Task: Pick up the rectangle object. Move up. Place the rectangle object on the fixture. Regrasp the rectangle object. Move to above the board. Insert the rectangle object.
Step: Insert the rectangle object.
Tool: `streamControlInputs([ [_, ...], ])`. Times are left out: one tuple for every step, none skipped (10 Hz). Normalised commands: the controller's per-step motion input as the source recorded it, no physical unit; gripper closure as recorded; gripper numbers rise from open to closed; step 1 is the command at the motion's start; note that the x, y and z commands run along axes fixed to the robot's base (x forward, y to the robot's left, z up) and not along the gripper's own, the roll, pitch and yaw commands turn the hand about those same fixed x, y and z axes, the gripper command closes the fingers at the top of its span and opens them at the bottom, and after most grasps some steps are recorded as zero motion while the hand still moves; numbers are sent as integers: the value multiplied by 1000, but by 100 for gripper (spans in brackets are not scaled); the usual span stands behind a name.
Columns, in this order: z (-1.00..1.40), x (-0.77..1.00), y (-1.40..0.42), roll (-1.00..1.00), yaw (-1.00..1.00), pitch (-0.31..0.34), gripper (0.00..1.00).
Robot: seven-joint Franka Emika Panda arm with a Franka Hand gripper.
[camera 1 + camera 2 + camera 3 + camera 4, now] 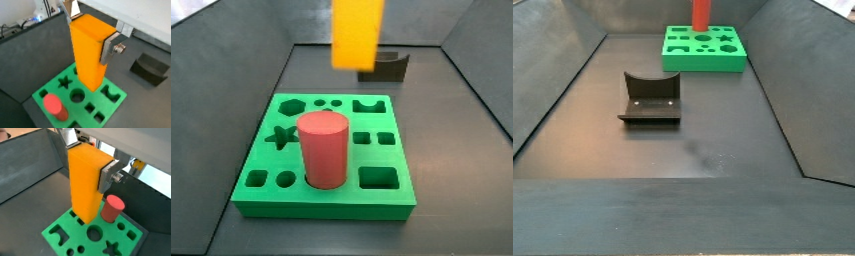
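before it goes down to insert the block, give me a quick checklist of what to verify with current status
1. Grip: the rectangle object sits between the end effector fingers, silver plate against its side in both wrist views. Ok.
2. Block upright: it hangs roughly vertical. Ok.
3. Over the board: its lower end is above the board in both wrist views. Ok.
4. Aligned with the right hole: cannot tell; the block hides the cut-out beneath it.
5. Red cylinder clearance: it stands in the board close beside the block's lower end; the actual gap cannot be judged. Cannot tell.
6. Fixture: empty, apart from the board. Ok.
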Motion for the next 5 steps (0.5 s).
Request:
streamControlInputs([
  [-589,346,-634,0,0,-203,100],
  [-629,354,-617,0,0,-214,100],
  [-649,380,-594,0,0,-217,100],
  [-680,360,-557,0,0,-229,100],
  [-689,357,-540,0,0,-234,100],
])
